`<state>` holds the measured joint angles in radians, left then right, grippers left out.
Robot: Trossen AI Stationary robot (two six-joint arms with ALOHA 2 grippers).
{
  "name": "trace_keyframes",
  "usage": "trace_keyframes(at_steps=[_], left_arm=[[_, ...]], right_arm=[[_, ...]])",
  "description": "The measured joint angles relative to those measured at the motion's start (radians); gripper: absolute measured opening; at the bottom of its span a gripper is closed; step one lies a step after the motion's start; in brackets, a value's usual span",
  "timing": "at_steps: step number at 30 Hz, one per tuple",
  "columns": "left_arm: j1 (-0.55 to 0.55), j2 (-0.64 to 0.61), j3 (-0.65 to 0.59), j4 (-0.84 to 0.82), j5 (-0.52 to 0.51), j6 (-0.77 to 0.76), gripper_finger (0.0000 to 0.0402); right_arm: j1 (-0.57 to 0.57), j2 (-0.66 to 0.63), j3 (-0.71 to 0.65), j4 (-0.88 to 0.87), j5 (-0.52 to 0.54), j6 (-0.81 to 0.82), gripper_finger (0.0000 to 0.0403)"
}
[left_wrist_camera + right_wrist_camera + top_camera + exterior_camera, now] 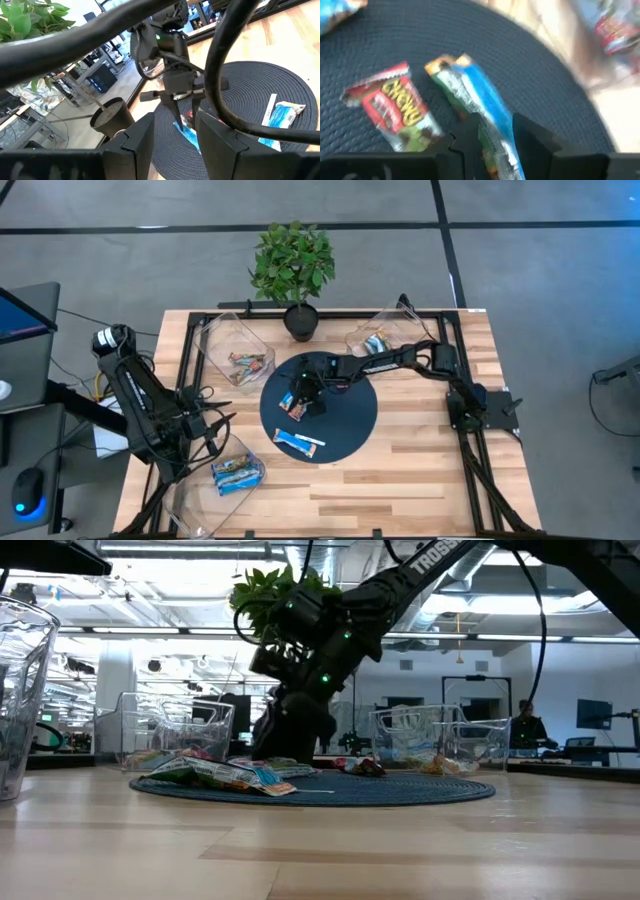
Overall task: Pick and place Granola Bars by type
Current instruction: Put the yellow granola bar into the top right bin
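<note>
Several wrapped granola bars lie flat on a round dark mat [345, 425]. In the right wrist view a blue-and-green bar [480, 100] lies beside a red bar [395, 110]. A blue-and-white bar [298, 442] lies nearer the mat's front edge. My right gripper [300, 395] [495, 135] is open and points down over the mat's left part. Its fingers stand on either side of the blue-and-green bar's near end. My left gripper [175, 140] is open and holds nothing. It waits at the table's left side [215, 430]. My right gripper comes from above, with its fingers [467, 137] across the blue-and-green bar's end [492, 132]. The bar lies flat on the mat. Whether the fingers touch it, I cannot tell.
Three clear bins hold sorted bars: far left [238, 358], far right [372, 340], and near left [237, 472] with blue bars. A potted plant [295, 270] stands at the far edge. Bare wooden tabletop [400, 480] lies to the near right.
</note>
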<state>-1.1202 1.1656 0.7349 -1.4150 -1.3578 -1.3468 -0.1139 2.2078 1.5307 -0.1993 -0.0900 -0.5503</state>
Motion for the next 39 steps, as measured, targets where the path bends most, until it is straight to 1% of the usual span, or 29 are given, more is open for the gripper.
trace_keyframes(at_steps=[4,9,12,18,20,24,27,31,35,39], left_arm=[[0.000,0.000,0.000,0.000,0.000,0.000,0.0139],[0.000,0.000,0.000,0.000,0.000,0.000,0.0139],[0.000,0.000,0.000,0.000,0.000,0.000,0.0139],[0.000,0.000,0.000,0.001,0.000,0.000,0.0139],[0.000,0.000,0.000,0.000,0.000,0.000,0.0139],[0.000,0.000,0.000,0.001,0.001,0.000,0.0139],[0.000,0.000,0.000,0.001,0.020,0.000,0.0139],[0.000,0.000,0.000,0.001,0.051,0.000,0.0139],[0.000,0.000,0.000,0.003,0.073,0.000,0.0139],[0.000,0.000,0.000,0.017,0.098,0.000,0.0139]], right_arm=[[0.000,0.004,0.000,-0.042,0.024,0.000,0.0113],[-0.002,0.005,0.000,-0.047,0.039,0.026,0.0106],[-0.004,0.004,0.000,-0.046,0.039,0.026,0.0081],[-0.006,0.004,0.000,-0.030,0.040,0.020,0.0012],[-0.006,0.004,0.006,-0.030,0.040,0.019,0.0005],[0.000,0.005,0.047,-0.048,0.041,0.018,0.0009],[0.006,0.005,0.096,-0.108,0.061,0.002,0.0002],[0.019,0.005,0.170,-0.213,0.121,-0.002,0.0003],[0.036,0.005,0.253,-0.376,0.174,0.002,0.0001],[0.053,0.005,0.336,-0.574,0.221,0.043,0.0001]])
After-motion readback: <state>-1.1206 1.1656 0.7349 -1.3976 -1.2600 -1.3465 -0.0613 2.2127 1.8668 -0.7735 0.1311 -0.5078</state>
